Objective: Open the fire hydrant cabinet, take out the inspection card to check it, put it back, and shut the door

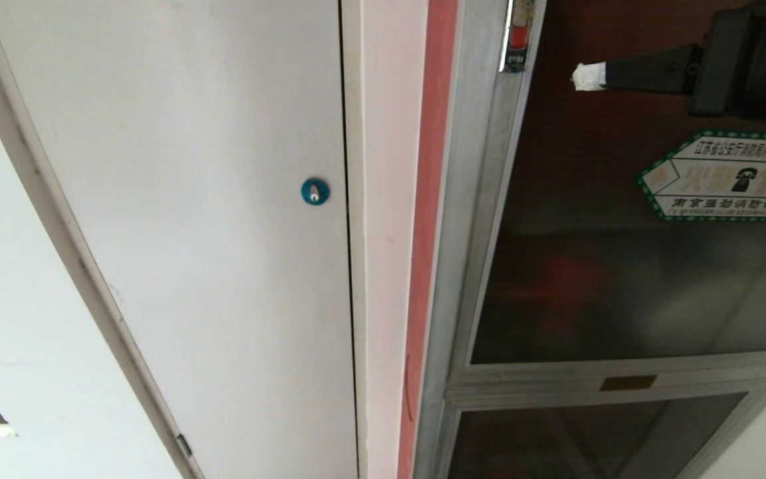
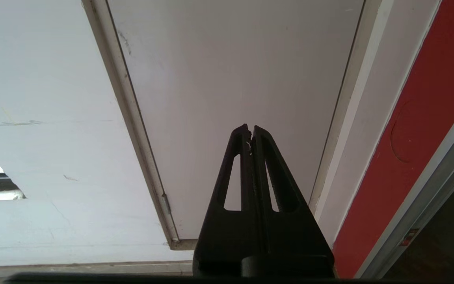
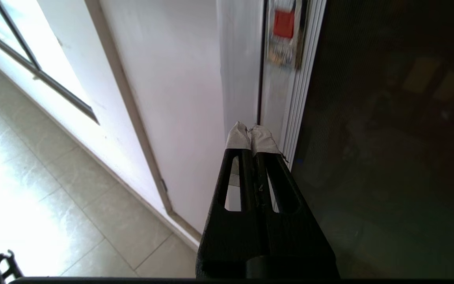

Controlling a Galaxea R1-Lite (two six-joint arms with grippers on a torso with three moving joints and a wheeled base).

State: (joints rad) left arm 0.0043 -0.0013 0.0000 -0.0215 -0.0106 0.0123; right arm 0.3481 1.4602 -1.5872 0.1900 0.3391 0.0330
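cabinet: the fire cabinet [image 1: 469, 219] stands to the right of the white door [image 1: 210, 199], its silver frame running top to bottom of the head view, long axis upright though it looks tilted from my bent trunk.
glass door: the dark glass door [image 1: 622, 279] sits flush in that frame, right of the white door and above a smaller glass door [image 1: 589, 439]; it looks fully closed, so i judge step one has not started.
sticker: the arrow sticker [image 1: 729, 176] on the glass points its tip back toward the white door, long axis across the glass.
latch: a small red-and-silver latch [image 1: 517, 36] sits on the frame edge of the glass door, on the side nearest the white door.
card: the card is not visible; i take it to be behind the dark glass.
my right gripper: my right gripper [image 1: 588, 76] is in front of the glass, taped tips pressed together on nothing, aimed at the latch and just short of it.
my left gripper: my left gripper [image 2: 250, 132] faces the white door, fingers pressed together, empty, idle.
left to do: everything, as i judge it: open, take card, check, return, close.
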